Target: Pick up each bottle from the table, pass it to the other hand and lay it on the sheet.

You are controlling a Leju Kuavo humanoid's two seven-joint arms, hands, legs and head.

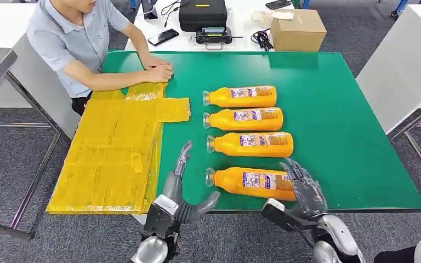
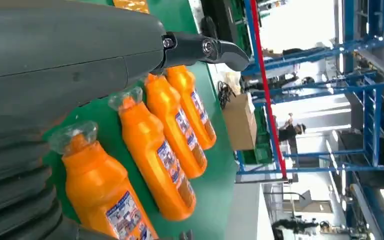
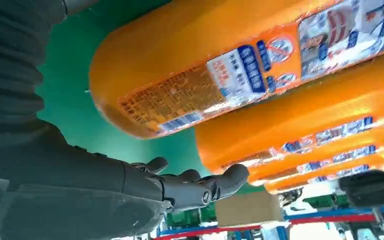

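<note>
Nearest of four orange plastic bottles [image 1: 252,182] lies by the green table's [image 1: 351,142] front edge; right hand [image 1: 306,189] spread beside its base, left hand [image 1: 180,189] spread empty near its cap, beside the yellow sheet [image 1: 115,159].

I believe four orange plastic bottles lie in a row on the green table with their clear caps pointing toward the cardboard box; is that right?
Not quite: the clear caps of the four orange plastic bottles point toward the yellow sheet, away from the cardboard box. They do lie in a row on the green table. The head view shows it.
</note>
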